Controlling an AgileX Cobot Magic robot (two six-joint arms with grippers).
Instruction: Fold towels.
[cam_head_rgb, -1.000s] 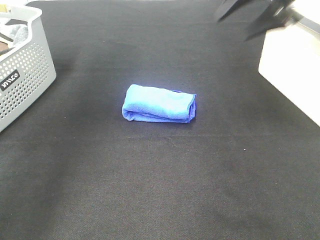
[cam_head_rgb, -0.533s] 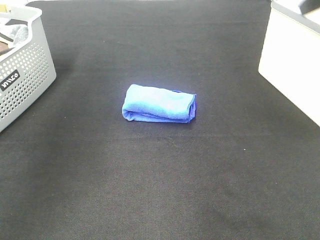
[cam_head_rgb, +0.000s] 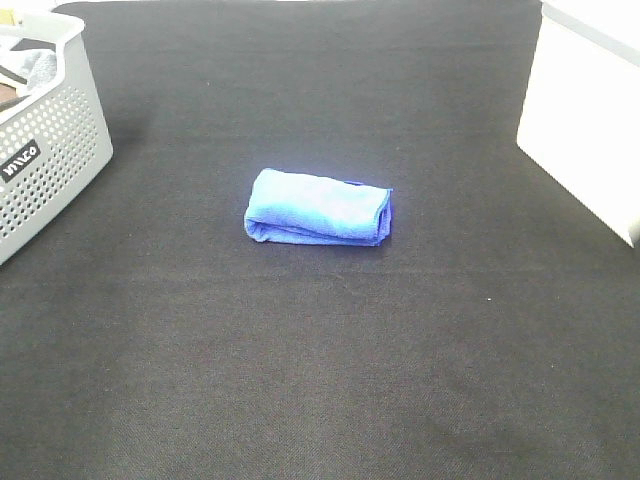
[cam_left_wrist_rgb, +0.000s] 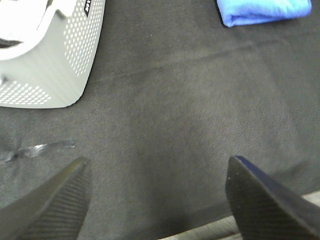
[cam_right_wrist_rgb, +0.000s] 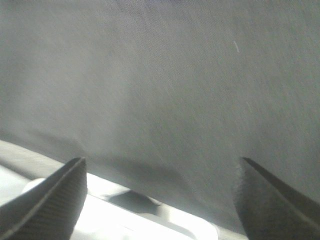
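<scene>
The royal-blue towel (cam_head_rgb: 318, 207) lies folded into a small thick bundle near the middle of the black table cloth. It also shows in the left wrist view (cam_left_wrist_rgb: 264, 10), far from the fingers. My left gripper (cam_left_wrist_rgb: 157, 172) is open and empty over bare black cloth near the table's edge. My right gripper (cam_right_wrist_rgb: 162, 172) is open and empty over the black cloth's edge, with nothing between its fingers. Neither arm shows in the exterior high view.
A perforated grey basket (cam_head_rgb: 55, 140) with cloths in it stands at the far left; it also shows in the left wrist view (cam_left_wrist_rgb: 55, 55). A white box-like object (cam_head_rgb: 585, 130) stands at the right edge. A strip of clear tape (cam_left_wrist_rgb: 37, 150) lies on the cloth.
The right arm, blurred at the top right a second ago, has pulled out of the exterior high view. The towel has not moved.
</scene>
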